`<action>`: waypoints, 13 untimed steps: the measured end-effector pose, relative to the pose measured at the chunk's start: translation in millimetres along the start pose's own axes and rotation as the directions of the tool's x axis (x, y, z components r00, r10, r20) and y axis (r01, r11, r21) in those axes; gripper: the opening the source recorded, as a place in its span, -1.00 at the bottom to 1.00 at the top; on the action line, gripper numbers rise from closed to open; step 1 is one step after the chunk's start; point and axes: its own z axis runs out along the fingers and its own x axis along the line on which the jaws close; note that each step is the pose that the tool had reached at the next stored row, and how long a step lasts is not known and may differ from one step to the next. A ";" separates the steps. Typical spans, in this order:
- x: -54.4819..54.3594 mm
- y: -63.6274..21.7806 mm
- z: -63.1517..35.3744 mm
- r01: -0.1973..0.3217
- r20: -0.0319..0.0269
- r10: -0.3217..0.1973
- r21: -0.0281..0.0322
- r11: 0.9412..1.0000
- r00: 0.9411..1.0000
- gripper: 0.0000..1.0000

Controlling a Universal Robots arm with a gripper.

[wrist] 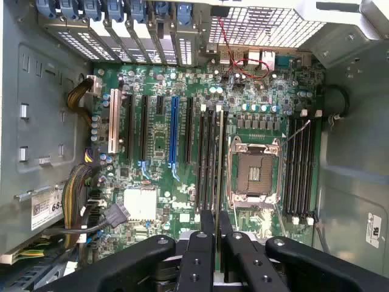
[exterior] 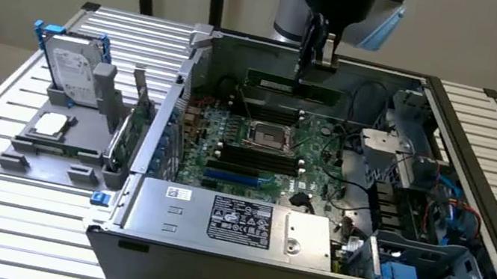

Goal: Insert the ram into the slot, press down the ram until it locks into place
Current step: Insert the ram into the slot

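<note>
My gripper (exterior: pixel 306 73) reaches down into the open computer case (exterior: pixel 469 176) and is shut on the ram (exterior: pixel 293 85), a long green stick held level above the far part of the motherboard. In the wrist view the ram (wrist: pixel 219 170) appears edge-on as a thin line running out from between my black fingers (wrist: pixel 200 249). It runs parallel to the row of black slots (wrist: pixel 206 158) beside the processor socket and hangs clear above them. A second bank of slots (wrist: pixel 301 164) lies on the socket's other side. The black slots (exterior: pixel 248 157) also show in the exterior view.
The processor socket (exterior: pixel 267 136) sits mid-board. A silver power supply (exterior: pixel 230 220) fills the case's near side, a drive cage (exterior: pixel 429 268) the exterior view's right. A hard drive (exterior: pixel 73 68) and a green card (exterior: pixel 134 128) stand on a grey fixture outside. Cable bundles (wrist: pixel 85 201) lie near a blue socket (wrist: pixel 174 131).
</note>
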 end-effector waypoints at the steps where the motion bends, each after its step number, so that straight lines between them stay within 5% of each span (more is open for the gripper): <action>1: 0.0 0.0 0.0 0.000 0.000 0.000 0.000 1.000 1.000 -0.73; 9: 0.0 0.0 0.0 0.000 0.000 0.000 0.000 1.000 1.000 -0.73; 13: -0.1 4.1 4.1 0.001 -0.001 -0.001 0.015 1.000 1.000 -0.73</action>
